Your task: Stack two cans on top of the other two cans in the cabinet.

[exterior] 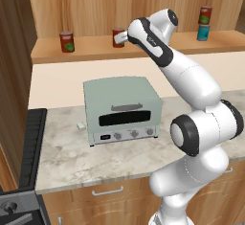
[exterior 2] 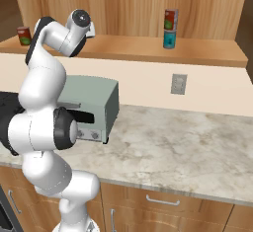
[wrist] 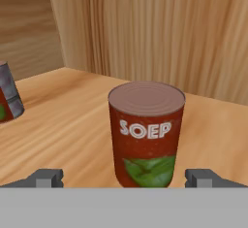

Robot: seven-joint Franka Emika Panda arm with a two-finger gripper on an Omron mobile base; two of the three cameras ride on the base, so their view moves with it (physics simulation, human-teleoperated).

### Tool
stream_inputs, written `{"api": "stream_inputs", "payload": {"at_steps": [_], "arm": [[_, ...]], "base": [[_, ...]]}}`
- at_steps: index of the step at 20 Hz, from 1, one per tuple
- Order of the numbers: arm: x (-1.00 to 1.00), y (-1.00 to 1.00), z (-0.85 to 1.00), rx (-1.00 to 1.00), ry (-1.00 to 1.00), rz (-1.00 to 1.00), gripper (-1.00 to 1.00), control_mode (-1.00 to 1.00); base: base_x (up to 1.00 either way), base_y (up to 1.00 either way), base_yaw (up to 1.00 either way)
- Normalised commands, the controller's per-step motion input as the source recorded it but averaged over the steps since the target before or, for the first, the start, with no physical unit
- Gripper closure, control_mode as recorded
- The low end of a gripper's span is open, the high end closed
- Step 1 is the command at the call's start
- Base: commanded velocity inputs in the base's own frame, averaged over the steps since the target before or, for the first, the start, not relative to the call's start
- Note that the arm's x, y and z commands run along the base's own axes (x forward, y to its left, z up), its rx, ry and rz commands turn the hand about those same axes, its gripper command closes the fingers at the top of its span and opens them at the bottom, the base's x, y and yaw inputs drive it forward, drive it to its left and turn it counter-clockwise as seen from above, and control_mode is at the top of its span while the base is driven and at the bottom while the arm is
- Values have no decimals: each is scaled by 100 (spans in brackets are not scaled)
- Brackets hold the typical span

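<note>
Cans on the cabinet [exterior: 134, 51] shelf appear in the left base view as follows: a red can [exterior: 67, 41] stands upright toward the left end, a second red can [exterior: 118, 38] stands near the middle, partly hidden by the arm's wrist, and at the right end a red can [exterior: 206, 15] sits stacked on top of a teal-blue can [exterior: 203, 32]. The arm reaches up from the lower right toward the middle can. Below the shelf, a pale green toaster oven [exterior: 122, 109] rests on the marble surface [exterior: 62, 157].

From the right base view, the stacked pair stands well to the right of the arm, red can [exterior 2: 171, 19] over teal-blue can [exterior 2: 170, 39]. The far-left red can [exterior 2: 23, 35] is at the picture's left edge. The wrist is raised to the shelf, and the toaster oven [exterior 2: 101, 105] sits on the surface [exterior 2: 173, 147] behind the arm. A wall outlet [exterior 2: 178, 84] is set below the shelf.

In the hand view, the middle red can [wrist: 147, 134], labelled "SOEP" above a green patch, stands upright on the shelf, directly ahead of the gripper [wrist: 124, 178]. The fingertips [wrist: 46, 177] are spread wide, one on each side of the can and clear of it, holding nothing. Another can [wrist: 8, 97] shows at the left edge, cut off by the frame.
</note>
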Motion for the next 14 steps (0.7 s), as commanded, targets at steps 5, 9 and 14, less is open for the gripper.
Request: {"api": "stream_inputs", "payload": {"at_steps": [5, 9, 14], "arm": [[24, 8, -2, 0, 0, 0, -100, -100], [13, 6, 0, 0, 0, 0, -100, -100], [14, 7, -6, 0, 0, 0, -100, -100]], "base": [[0, 0, 0], [0, 0, 0], [0, 0, 0]]}}
